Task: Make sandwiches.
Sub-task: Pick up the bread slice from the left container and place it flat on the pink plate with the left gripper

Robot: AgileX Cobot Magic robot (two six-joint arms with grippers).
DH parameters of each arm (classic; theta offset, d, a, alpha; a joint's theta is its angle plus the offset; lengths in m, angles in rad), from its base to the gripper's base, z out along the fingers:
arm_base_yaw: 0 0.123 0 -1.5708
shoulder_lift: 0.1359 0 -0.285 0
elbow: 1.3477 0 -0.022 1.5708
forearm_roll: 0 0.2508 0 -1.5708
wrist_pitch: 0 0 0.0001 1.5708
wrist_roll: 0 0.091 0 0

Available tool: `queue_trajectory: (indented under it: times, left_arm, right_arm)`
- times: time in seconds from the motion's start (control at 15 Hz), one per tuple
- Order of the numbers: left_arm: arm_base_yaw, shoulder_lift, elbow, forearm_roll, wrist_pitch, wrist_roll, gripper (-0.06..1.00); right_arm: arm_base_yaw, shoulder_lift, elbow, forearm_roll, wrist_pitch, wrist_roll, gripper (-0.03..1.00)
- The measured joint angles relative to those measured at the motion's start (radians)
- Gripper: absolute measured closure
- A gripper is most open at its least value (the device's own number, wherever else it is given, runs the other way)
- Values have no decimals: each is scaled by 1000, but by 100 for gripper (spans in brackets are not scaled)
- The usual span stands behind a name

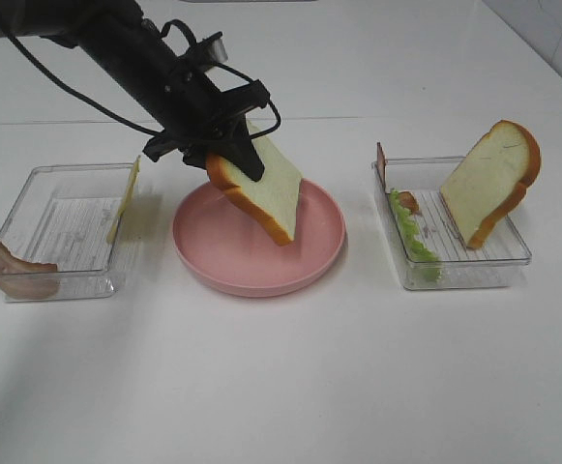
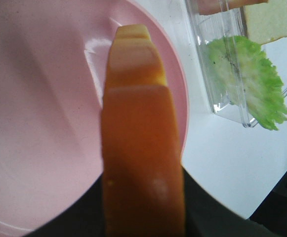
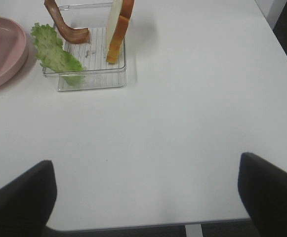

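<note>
Bread slice [image 2: 141, 163] clamped edge-on in left jaws, tilted over pink plate [image 1: 258, 261]. Right jaws spread wide, empty, above white surface [image 3: 183, 123]. Second slice [image 1: 488, 179] leans in right tray [image 1: 474, 275].

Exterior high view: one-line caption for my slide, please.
Left gripper holds a bread slice tilted over the pink plate; a second slice stands in the right tray.

No text, label, brand, number or sign is readable on the bread slice [image 1: 269, 191] or the pink plate [image 1: 261, 278].
</note>
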Motion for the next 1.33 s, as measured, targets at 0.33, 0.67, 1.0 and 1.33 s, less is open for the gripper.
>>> queue_trajectory:
  times: [0.33, 0.67, 1.0, 1.33]
  left_arm:
    - [-4, 58, 0, -26, -39, 0, 74]
    - [-6, 101, 0, -79, -54, 0, 74]
    - [-6, 103, 0, -79, -54, 0, 59]
    - [-7, 102, 0, -41, -53, -19, 24]
  right_arm:
    - [0, 0, 0, 0, 0, 0, 1]
    - [0, 0, 0, 0, 0, 0, 1]
    - [0, 0, 0, 0, 0, 0, 1]
    - [0, 0, 0, 0, 0, 0, 1]
